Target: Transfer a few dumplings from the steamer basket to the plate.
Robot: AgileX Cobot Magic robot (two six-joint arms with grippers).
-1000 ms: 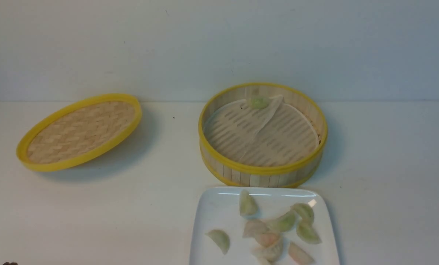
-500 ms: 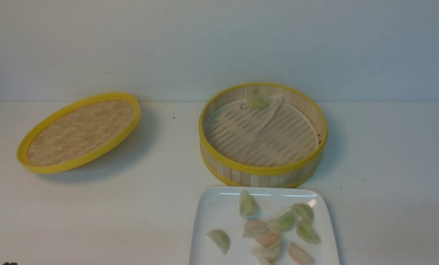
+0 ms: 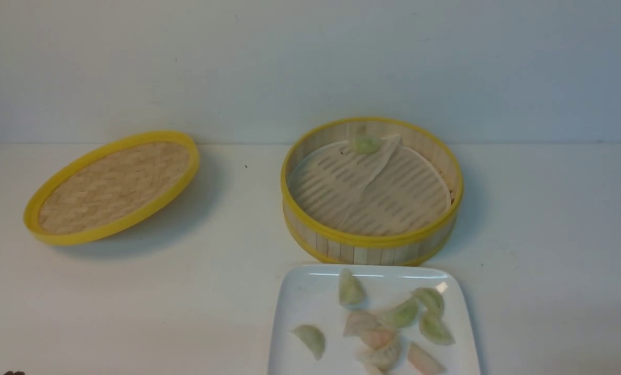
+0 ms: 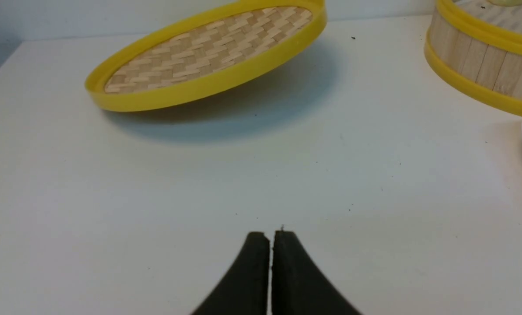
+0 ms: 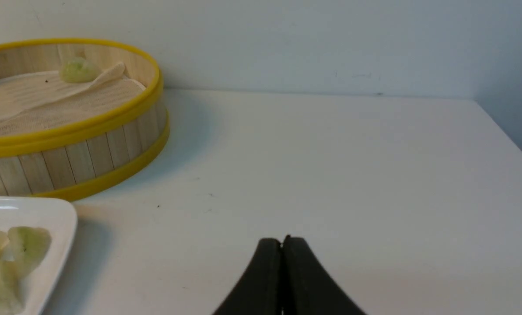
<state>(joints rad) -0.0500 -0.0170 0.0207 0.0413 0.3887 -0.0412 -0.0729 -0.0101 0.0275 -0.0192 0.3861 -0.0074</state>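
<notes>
One green dumpling sits in the steamer basket at its far wall, on the folded liner. Rest of the dumplings lie on the plate, just in front of the basket. Lid rests tilted, well off to the left on the table. Left gripper and right gripper both pressed together, holding nothing, low over bare table.
</notes>
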